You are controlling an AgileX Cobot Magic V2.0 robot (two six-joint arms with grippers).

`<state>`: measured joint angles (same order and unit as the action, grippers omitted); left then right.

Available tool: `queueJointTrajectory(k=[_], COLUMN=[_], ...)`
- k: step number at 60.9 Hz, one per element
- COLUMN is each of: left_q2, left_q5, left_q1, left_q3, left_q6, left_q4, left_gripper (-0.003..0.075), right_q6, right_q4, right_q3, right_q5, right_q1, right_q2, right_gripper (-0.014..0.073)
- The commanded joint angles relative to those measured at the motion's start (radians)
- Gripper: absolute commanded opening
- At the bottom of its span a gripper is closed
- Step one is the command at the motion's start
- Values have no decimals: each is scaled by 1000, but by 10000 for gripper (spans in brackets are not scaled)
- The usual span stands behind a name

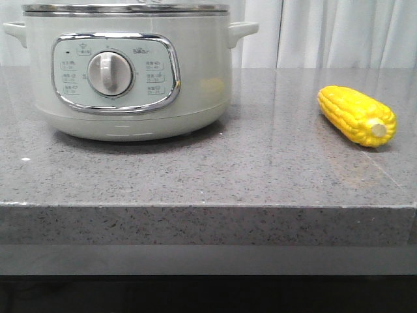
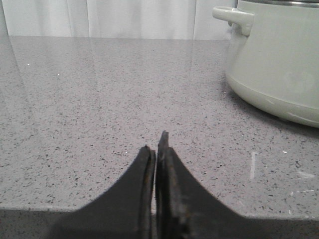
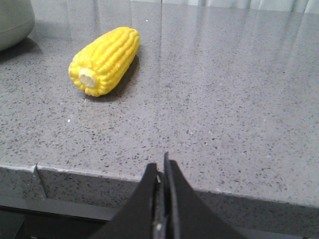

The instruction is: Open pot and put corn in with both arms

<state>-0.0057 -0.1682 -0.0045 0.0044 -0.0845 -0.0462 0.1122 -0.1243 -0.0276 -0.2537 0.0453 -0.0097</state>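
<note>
1. Grey speckled stone makes up the counter (image 1: 195, 169). The pot (image 1: 130, 72) stands on it at the left with its lid (image 1: 124, 8) still on, and the corn (image 1: 356, 115) lies on its side well apart to the right, its pale stub end facing the counter's front edge.
2. Nothing of the task looks begun, so the step in hand is the first reach.
3. Left gripper (image 2: 156, 149) has its fingers pressed together on nothing, low over the counter's front edge, the pot ahead and to one side of it.
4. Right gripper (image 3: 161, 169) is likewise clenched and empty, near the front edge, the corn ahead of it.
5. Next, I judge, both must spread their fingers: one arm to lift the lid, the other to straddle the cob.
6. Hidden: the lid's top and any knob are cut off in the front view, so where to grasp it cannot be told. Neither arm shows there.
</note>
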Motion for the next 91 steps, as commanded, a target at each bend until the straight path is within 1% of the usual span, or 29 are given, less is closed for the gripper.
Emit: queueJointTrajectory(k=[1,64,77,83,85,91], left_q2=[-23,-23,-23,-17,-12,40], left_q5=[86,86,96,102,93,-1], left_q1=[1,1,1,1,1,1], left_q3=[3,3,1,-39,-76,-224], left_q6=[10,10,10,10,10,10], left_q4=[-11,-11,-11,-33,-34,-34], left_gripper=[-18,-18,-19,-19,-19,-19], right_q6=[4,4,4,4,4,4], right_q4=[-3,-3,-3,-3,-3,-2], right_q3=[2,2,3,26,55,164], right_q5=[88,88,125,162,147,69], right_q1=[-4,-4,-4,-4,-4,-4], right_q2=[-22,-22,-22,-22,-22,-3], right_gripper=[-60,-60,-60,-60,-60,-60])
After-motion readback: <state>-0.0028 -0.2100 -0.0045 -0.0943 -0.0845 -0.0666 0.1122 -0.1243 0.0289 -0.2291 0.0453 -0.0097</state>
